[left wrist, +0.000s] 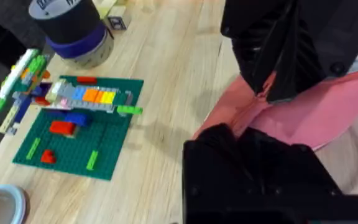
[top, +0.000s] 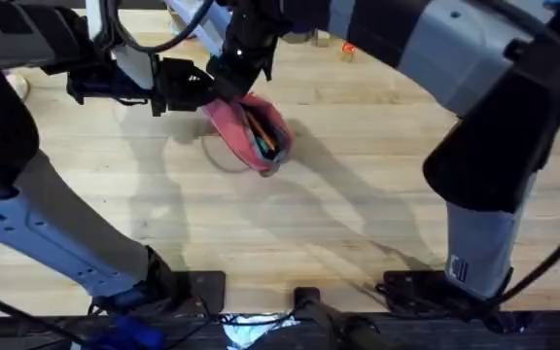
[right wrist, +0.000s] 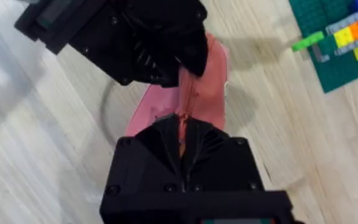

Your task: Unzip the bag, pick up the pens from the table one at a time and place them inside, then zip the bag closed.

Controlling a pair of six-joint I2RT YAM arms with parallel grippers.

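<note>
Both black hands pinch the pink soft fabric pouch (top: 249, 126) near the light wooden worktop's (top: 358, 194) far edge: right hand (right wrist: 182, 134) on its zipper seam, left hand (left wrist: 244, 140) at its end; pens (top: 263, 136) show inside.

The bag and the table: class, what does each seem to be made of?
The bag: soft pink fabric, matte, probably cloth; it creases and sags where gripped. The table: light wood, smooth, with visible grain and joined planks; whether solid or veneer is unclear.

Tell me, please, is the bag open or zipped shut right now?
Partly open: in the overhead view the bag gapes at its near end, with the pens visible inside.
</note>
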